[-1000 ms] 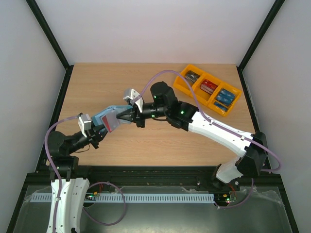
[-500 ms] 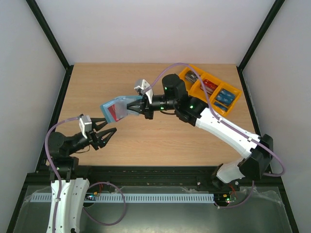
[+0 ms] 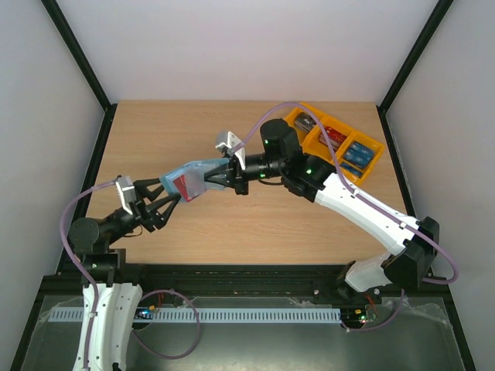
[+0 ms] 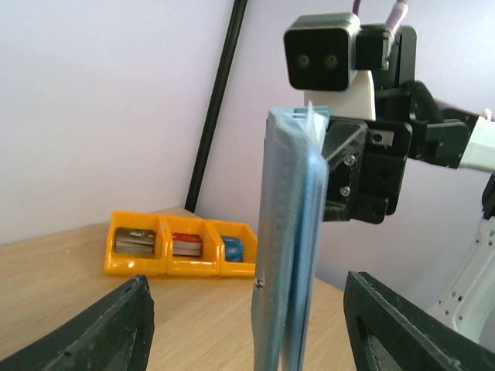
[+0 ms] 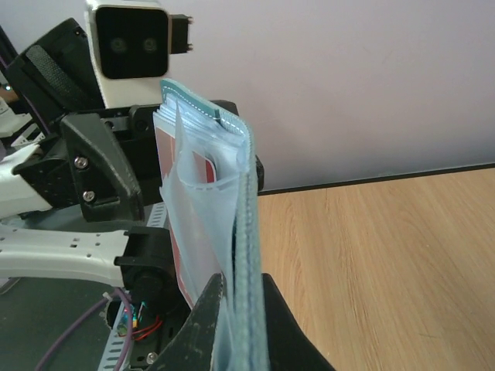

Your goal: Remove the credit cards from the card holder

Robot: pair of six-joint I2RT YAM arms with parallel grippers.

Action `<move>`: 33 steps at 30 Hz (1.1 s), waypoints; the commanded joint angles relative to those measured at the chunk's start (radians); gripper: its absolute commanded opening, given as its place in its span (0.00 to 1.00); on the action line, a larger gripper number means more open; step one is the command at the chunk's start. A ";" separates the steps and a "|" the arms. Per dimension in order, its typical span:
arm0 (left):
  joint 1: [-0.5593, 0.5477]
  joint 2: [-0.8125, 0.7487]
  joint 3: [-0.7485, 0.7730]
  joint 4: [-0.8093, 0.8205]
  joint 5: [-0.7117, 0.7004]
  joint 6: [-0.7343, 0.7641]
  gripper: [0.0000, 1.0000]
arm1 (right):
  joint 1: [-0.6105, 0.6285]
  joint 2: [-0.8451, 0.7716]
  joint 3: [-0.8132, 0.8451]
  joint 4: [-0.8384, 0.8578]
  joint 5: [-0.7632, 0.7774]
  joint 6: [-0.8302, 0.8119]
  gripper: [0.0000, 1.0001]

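Observation:
The teal-blue card holder (image 3: 195, 178) hangs above the table, gripped at its right end by my shut right gripper (image 3: 217, 177). A red credit card (image 3: 186, 186) shows in its clear pocket. In the right wrist view the holder (image 5: 246, 232) stands edge-on between the jaws (image 5: 241, 305), with the red card (image 5: 172, 224) behind the clear sleeves. My left gripper (image 3: 168, 205) is open at the holder's lower left end. In the left wrist view the holder (image 4: 290, 232) stands between the spread fingers (image 4: 124, 325), with a gap on each side.
An orange three-compartment tray (image 3: 295, 116) sits at the back right, with dark grey (image 3: 308, 124), red (image 3: 333, 139) and blue (image 3: 360, 152) cards in it. It also shows in the left wrist view (image 4: 166, 267). Black frame posts stand at the table's sides.
My left gripper has opened and let go at the holder's end. The right arm pulled the holder up and right. The left gripper then rose, and its open fingers now straddle the holder.

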 commanded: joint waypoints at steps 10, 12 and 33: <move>-0.054 0.052 -0.047 0.148 -0.073 -0.133 0.56 | 0.000 0.024 0.026 0.020 -0.054 0.016 0.02; -0.059 0.051 -0.047 0.143 -0.061 -0.122 0.55 | 0.000 0.028 0.034 0.018 -0.057 0.018 0.02; -0.102 0.226 0.085 -0.342 -1.439 1.707 0.02 | -0.087 0.078 -0.031 0.094 0.239 0.236 0.48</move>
